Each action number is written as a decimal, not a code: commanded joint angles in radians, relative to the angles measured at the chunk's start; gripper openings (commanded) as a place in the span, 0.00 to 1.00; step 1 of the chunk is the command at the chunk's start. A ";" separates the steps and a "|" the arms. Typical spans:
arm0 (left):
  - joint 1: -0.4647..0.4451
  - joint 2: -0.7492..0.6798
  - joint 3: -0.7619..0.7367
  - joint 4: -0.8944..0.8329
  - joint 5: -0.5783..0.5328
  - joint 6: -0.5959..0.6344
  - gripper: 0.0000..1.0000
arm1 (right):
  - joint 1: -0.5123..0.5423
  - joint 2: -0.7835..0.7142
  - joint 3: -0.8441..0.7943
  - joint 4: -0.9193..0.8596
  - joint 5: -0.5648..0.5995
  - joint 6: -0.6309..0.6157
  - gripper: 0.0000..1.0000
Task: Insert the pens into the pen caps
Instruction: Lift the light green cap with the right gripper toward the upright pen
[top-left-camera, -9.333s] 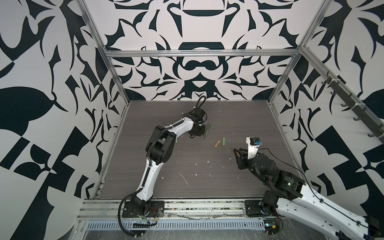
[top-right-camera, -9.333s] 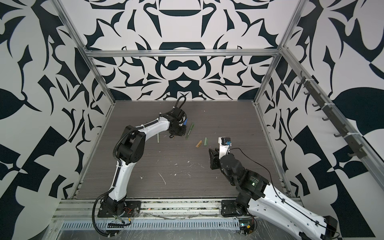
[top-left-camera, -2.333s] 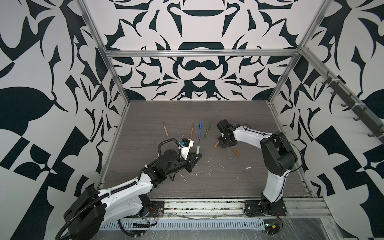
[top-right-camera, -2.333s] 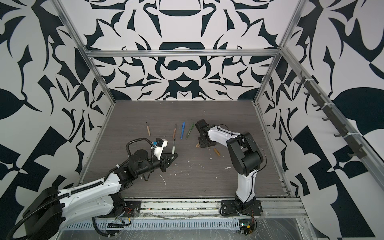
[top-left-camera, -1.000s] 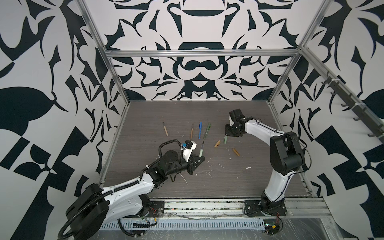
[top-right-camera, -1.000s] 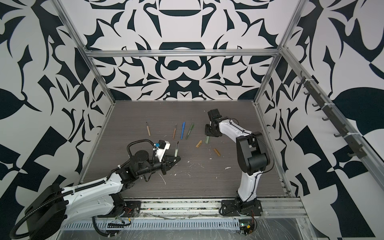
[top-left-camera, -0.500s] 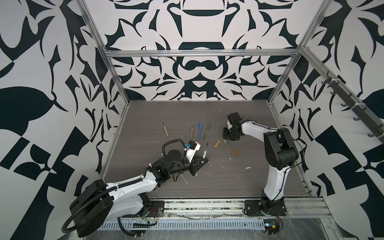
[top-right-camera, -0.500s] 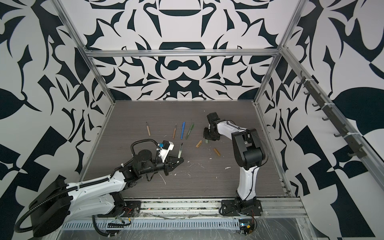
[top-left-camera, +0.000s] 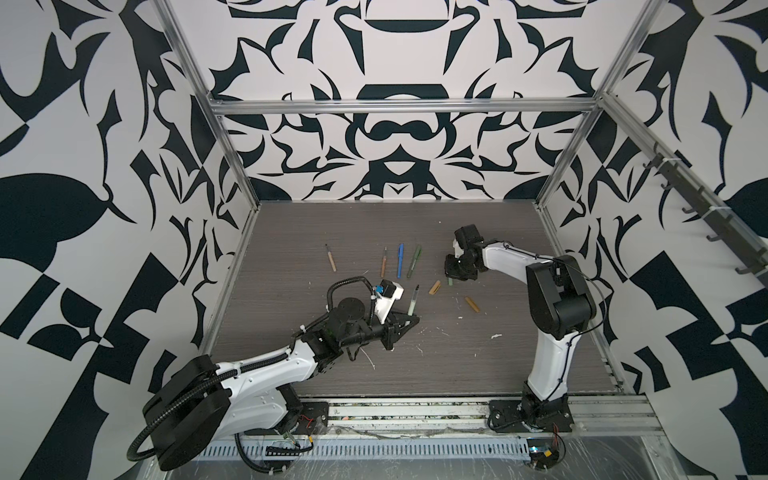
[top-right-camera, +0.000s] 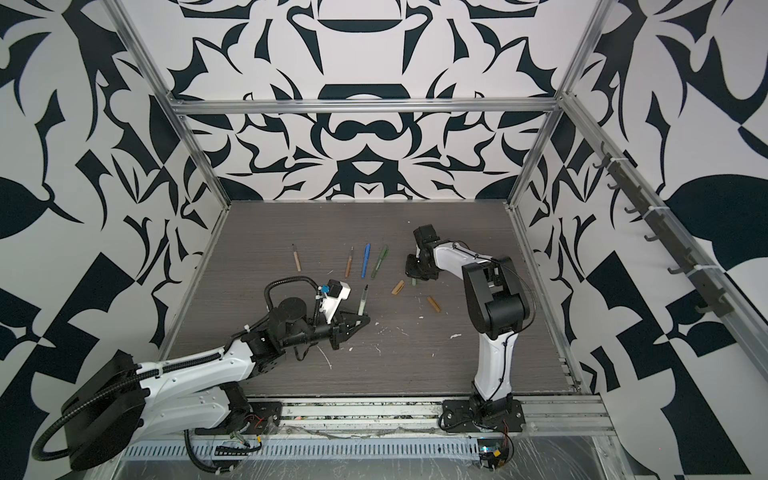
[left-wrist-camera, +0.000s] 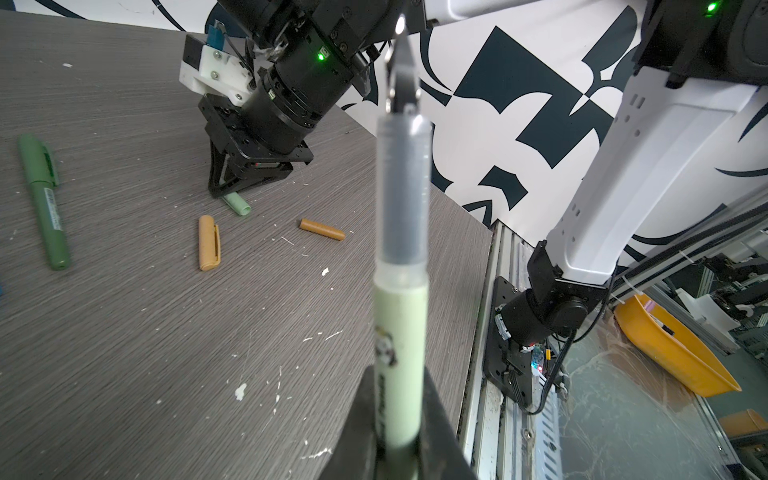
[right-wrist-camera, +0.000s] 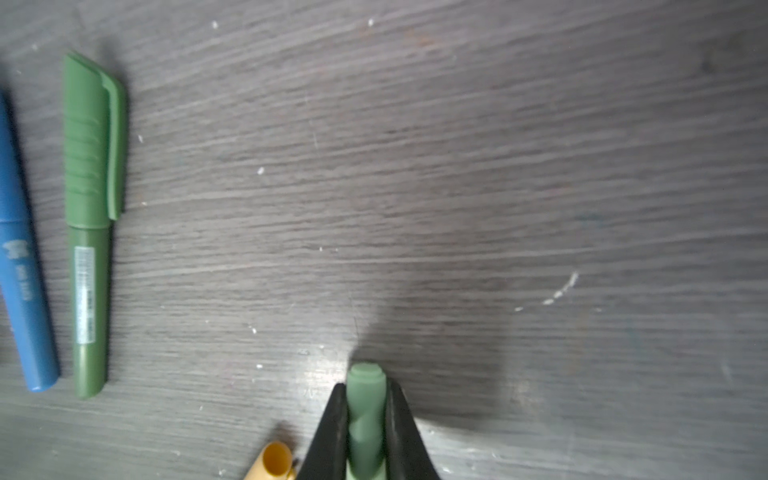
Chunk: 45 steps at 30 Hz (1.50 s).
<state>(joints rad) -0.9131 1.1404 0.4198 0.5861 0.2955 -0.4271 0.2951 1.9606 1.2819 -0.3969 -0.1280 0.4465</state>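
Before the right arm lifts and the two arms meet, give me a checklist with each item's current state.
1. The pale green pen is clamped in the left jaws: ok.
2. Its dark tip is bare and points away from those jaws: ok.
3. The pale green cap is pinched between the right jaws: ok.
4. Cap is off the table: not ok, it lies flat.
5. Cap's open end faces the pen: cannot tell.
6. The neighbouring tan cap is free of the right jaws: cannot tell, very close.
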 joint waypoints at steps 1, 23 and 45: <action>-0.004 0.007 0.022 0.023 0.006 0.002 0.01 | 0.003 -0.009 -0.014 -0.011 0.013 0.002 0.11; -0.142 0.080 0.006 0.104 -0.262 0.209 0.00 | 0.164 -1.064 -0.651 0.671 -0.069 0.142 0.10; -0.184 0.242 0.209 -0.040 -0.247 0.225 0.00 | 0.286 -1.325 -0.838 0.850 -0.030 0.252 0.08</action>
<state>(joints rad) -1.0943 1.3651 0.5922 0.5591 0.0425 -0.2016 0.5739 0.6533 0.4427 0.3763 -0.1711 0.6796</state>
